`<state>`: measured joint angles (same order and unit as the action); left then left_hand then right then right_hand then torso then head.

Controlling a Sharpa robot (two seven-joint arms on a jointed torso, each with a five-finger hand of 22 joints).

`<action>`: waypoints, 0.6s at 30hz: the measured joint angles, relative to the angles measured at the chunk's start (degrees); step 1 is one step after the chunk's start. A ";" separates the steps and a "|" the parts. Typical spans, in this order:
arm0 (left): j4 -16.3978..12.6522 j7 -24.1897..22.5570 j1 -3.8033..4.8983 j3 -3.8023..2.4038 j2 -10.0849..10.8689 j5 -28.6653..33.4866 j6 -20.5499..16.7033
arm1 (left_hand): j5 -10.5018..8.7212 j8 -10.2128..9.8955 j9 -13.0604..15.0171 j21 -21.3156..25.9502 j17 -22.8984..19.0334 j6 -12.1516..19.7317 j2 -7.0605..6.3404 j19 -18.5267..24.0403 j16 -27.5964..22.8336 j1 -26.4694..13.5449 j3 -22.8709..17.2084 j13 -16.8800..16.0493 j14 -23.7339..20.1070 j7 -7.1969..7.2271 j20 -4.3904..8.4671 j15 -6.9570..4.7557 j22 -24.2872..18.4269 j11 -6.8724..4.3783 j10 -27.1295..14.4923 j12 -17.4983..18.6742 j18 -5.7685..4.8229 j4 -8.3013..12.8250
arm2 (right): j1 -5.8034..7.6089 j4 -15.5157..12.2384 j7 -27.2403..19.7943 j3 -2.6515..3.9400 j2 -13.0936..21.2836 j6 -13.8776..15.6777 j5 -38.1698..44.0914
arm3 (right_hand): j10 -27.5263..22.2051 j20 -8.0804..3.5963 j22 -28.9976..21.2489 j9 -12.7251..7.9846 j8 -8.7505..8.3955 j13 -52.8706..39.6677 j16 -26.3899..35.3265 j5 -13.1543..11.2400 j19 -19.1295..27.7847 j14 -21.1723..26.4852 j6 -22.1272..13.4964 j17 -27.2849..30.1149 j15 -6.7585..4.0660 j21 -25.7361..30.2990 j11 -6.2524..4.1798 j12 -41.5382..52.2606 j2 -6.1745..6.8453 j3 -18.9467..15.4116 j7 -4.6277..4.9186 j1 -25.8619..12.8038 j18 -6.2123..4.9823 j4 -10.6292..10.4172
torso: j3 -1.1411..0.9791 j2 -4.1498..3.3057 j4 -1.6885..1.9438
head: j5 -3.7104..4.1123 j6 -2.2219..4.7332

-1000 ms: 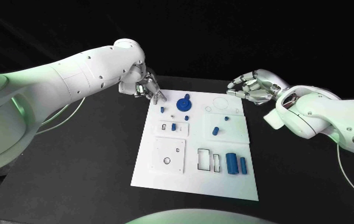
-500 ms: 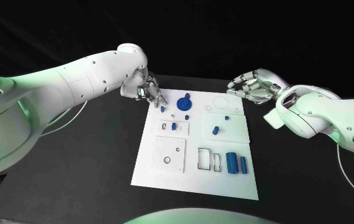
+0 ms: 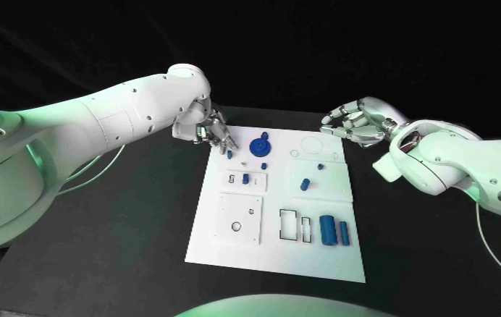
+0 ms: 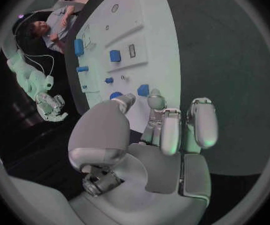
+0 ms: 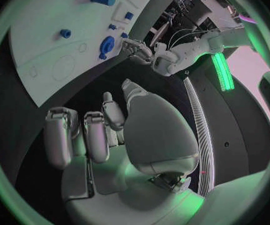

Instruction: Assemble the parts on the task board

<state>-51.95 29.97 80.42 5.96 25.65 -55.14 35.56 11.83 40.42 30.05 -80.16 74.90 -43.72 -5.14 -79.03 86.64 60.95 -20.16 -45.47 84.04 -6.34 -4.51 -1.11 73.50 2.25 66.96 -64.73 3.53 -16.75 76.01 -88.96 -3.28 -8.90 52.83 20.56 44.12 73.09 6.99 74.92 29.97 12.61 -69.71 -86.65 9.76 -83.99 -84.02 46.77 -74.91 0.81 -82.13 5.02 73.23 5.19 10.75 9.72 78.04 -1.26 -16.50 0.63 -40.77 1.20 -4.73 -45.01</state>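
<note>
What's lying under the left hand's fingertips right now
The left hand hovers over the task board's far left corner, a small blue part just beside its fingertips. Whatever lies directly beneath the fingers is covered.

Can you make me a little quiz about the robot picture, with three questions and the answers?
1. True or false: the left hand is over the far left corner of the task board.
2. What is the right hand holding? A) a blue part B) nothing C) the board
3. Fill in: the two long blue bars lie side by side near the board's ____ right corner.

Key
1. True; its fingertips are close to the round blue part.
2. B; its fingers are curled in, off the board's far right corner.
3. Near.
</note>
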 measured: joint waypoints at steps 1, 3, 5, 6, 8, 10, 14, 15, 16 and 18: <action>-0.01 0.00 0.00 0.00 0.00 0.00 -0.02 | 0.00 0.07 0.01 0.00 0.00 0.00 -0.01 0.00 0.00 -0.01 -0.01 0.00 0.00 0.00 0.00 0.00 0.00 0.00 0.00 0.00 0.00 0.01 | 0.00 0.00 0.01 0.00 0.00 0.00 0.00 | 0.00 0.00 0.00 0.00 0.00 0.00 0.00 0.00 0.00 0.00 0.00 0.00 0.00 0.00 0.00 0.00 0.00 0.00 0.00 0.00 0.00 0.00 | -0.01 0.01 0.01 | 0.00 -0.02; -0.03 0.00 0.00 0.00 0.00 0.01 -0.10 | 0.00 0.07 0.13 0.00 0.00 0.00 0.24 0.00 0.00 0.24 -0.26 0.00 -0.21 0.00 0.00 -0.21 -0.04 0.00 0.00 0.00 0.00 0.26 | 0.00 0.01 0.02 0.00 -0.01 -0.01 0.00 | 0.00 0.00 0.00 0.00 0.00 0.00 0.00 0.00 0.00 0.00 0.00 0.00 0.00 0.00 0.00 0.00 0.00 0.00 0.00 0.00 0.00 0.00 | -0.01 0.00 0.03 | 0.00 -0.05; -0.06 0.00 -0.01 0.00 0.00 0.01 -0.22 | 0.00 0.36 0.29 0.00 0.00 0.00 0.60 0.00 0.00 1.33 -0.79 0.00 -0.21 0.00 0.00 -0.21 -0.03 0.00 0.00 0.00 0.00 0.42 | 0.00 0.02 0.04 0.00 -0.03 -0.01 0.00 | 0.00 0.00 0.00 0.00 0.00 0.00 0.00 0.00 0.00 0.00 0.00 0.00 0.00 0.00 0.00 0.00 0.00 0.00 0.00 0.00 -0.01 0.00 | -0.01 0.00 0.03 | -0.01 -0.06; -0.08 0.00 -0.02 0.00 0.00 0.02 -0.31 | 0.00 0.39 0.32 0.00 0.00 0.00 0.68 0.00 0.00 1.84 -1.16 0.00 -0.21 0.00 0.00 -0.21 -0.02 0.00 0.00 -0.11 0.00 0.47 | 0.00 0.03 0.04 0.00 -0.04 -0.01 0.00 | 0.00 0.00 0.00 0.00 0.04 0.00 0.00 0.10 0.00 0.00 0.00 0.00 0.00 0.00 0.00 0.00 0.00 0.00 0.00 0.00 0.00 0.00 | -0.01 0.01 0.04 | -0.03 -0.07; -0.09 0.00 -0.02 0.00 -0.01 0.04 -0.44 | 0.00 0.39 0.45 0.00 0.00 0.03 0.69 0.00 0.00 2.61 -1.62 0.00 -0.17 0.02 0.00 -0.25 -0.01 0.00 0.00 -0.21 0.00 0.49 | 0.00 0.03 0.05 0.00 -0.07 -0.02 -0.01 | 0.00 0.00 0.00 0.00 0.23 0.00 0.00 0.25 0.00 0.00 0.00 0.00 0.00 0.00 0.00 0.00 0.00 0.00 0.00 0.00 0.00 0.00 | 0.01 0.01 0.04 | -0.08 -0.10; -0.10 0.00 -0.03 0.00 -0.04 0.09 -0.53 | 0.00 0.39 0.50 0.00 0.00 0.21 0.55 0.00 0.00 3.03 -2.17 0.00 0.01 0.21 0.00 -0.43 0.05 0.00 0.00 -0.21 0.00 0.57 | 0.00 0.04 0.06 0.00 -0.09 -0.02 -0.01 | 0.00 0.00 -0.01 0.00 0.23 0.00 0.00 0.25 0.00 0.00 0.00 0.00 0.00 0.00 0.00 0.00 0.00 0.00 0.00 0.00 0.00 0.00 | 0.02 0.01 0.03 | -0.09 -0.11; -0.14 0.00 -0.09 0.00 -0.09 0.29 -0.53 | 0.00 0.66 0.54 0.00 0.00 0.21 0.53 0.00 0.00 3.56 -2.23 0.09 0.01 0.21 0.00 -0.43 0.05 0.00 0.00 -0.21 0.00 0.63 | 0.00 0.06 0.07 0.00 -0.13 -0.02 -0.01 | 0.00 0.00 -0.01 0.00 0.23 0.00 0.00 0.24 0.00 0.00 0.00 0.00 0.00 0.00 0.00 0.00 0.00 0.00 0.00 0.00 0.00 0.00 | 0.02 0.01 0.04 | -0.10 -0.23; -0.16 0.00 -0.11 0.00 -0.09 0.36 -0.50 | 0.00 0.66 0.54 0.00 0.00 0.21 0.53 0.00 0.00 3.56 -2.23 0.15 0.01 0.20 0.00 -0.43 0.01 0.00 0.00 -0.21 0.00 0.63 | 0.00 0.06 0.07 0.00 -0.14 -0.02 -0.01 | 0.00 0.00 -0.01 0.00 0.23 0.00 0.00 0.24 0.00 0.00 0.00 0.00 0.00 0.00 0.00 0.00 0.01 0.00 0.00 0.00 0.00 0.00 | 0.02 0.01 0.04 | -0.10 -0.25; -0.16 0.00 -0.13 0.00 -0.09 0.43 -0.47 | 0.00 0.66 0.54 0.00 0.00 0.21 0.53 0.00 0.00 3.56 -2.23 0.27 0.01 0.21 0.00 -0.43 -0.08 -0.12 -0.12 -0.21 0.01 0.63 | 0.00 0.07 0.07 0.00 -0.15 -0.02 -0.01 | 0.00 0.00 -0.01 0.00 0.23 0.00 0.00 0.24 0.00 0.00 0.00 0.00 0.00 0.00 0.00 0.00 0.01 0.00 0.00 0.00 0.00 0.00 | 0.02 0.01 0.04 | -0.10 -0.26; -0.18 0.00 -0.18 0.00 -0.09 0.62 -0.38 | 0.00 0.66 0.54 0.00 0.00 0.21 0.53 0.00 0.00 3.56 -2.23 0.34 0.01 0.21 0.00 -0.43 -0.17 -0.21 -0.21 -0.21 0.00 0.63 | 0.00 0.08 0.07 0.00 -0.17 -0.02 -0.01 | 0.00 0.00 -0.01 0.00 0.23 0.00 0.00 0.24 0.00 0.00 0.00 0.00 0.00 0.00 0.00 0.00 0.01 0.00 0.00 0.01 0.00 0.00 | 0.02 0.00 0.04 | -0.10 -0.30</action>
<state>-52.14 29.97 80.24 5.95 25.56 -54.52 35.19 11.83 41.08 30.59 -80.16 74.90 -43.51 -4.61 -79.03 86.64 64.50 -22.39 -45.12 84.04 -6.13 -4.52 -1.53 73.33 2.04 66.75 -64.94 3.53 -16.12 76.01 -88.88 -3.21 -8.90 52.66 20.54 44.11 73.09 6.99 74.91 29.97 12.83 -69.71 -86.65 10.00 -83.99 -84.02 46.77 -74.91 0.81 -82.13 5.02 73.23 5.20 10.75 9.72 78.04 -1.27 -16.50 0.65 -40.77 1.24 -4.83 -45.31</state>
